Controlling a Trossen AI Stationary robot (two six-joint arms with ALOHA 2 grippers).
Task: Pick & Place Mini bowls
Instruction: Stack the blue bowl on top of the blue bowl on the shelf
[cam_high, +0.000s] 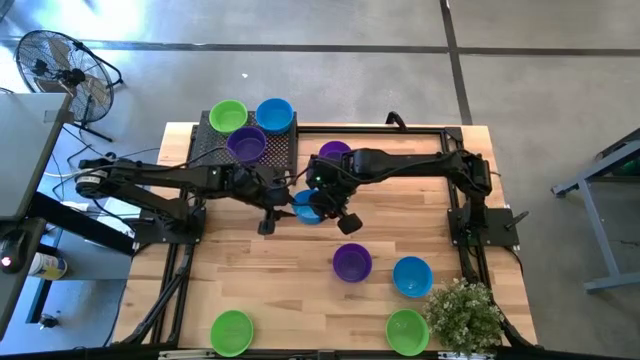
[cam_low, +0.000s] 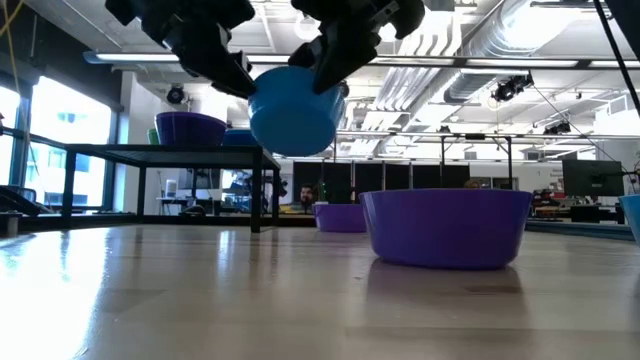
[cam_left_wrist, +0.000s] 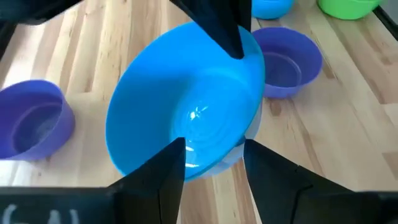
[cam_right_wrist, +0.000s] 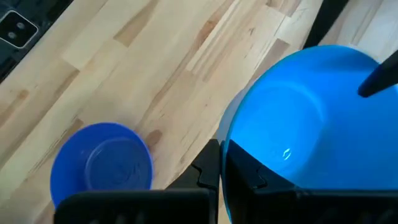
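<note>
Near table centre, a touch toward 10 o'clock, held aloft well clear of the wood: 1 glossy blue mini bowl (cam_low: 292, 108), tilted, round, smooth plastic. Pinched at the rim by the right gripper (cam_right_wrist: 225, 165), fingers shut on the bowl wall. Flanked by the left gripper (cam_left_wrist: 214, 163), fingers parted on either side of the lower rim, not clearly clamping. Counted from above, 9 mini bowls in all: 3 blue, 3 purple, 3 lime green. On the black mesh rack (cam_high: 283, 154) at 11 o'clock: 1 green (cam_high: 228, 116), 1 blue (cam_high: 274, 114), 1 purple (cam_high: 246, 145). Just beside the rack toward 12 o'clock: 1 purple (cam_high: 333, 153), partly under the right arm. At 5 o'clock: 1 purple (cam_high: 352, 263) and 1 blue (cam_high: 412, 276), near each other. Along the 6 o'clock edge: 2 green (cam_high: 231, 331), well apart. Pale butcher-block wooden table (cam_high: 250, 265), planked grain, matte. At 4 o'clock corner: 1 small leafy plant (cam_high: 463, 312).
</note>
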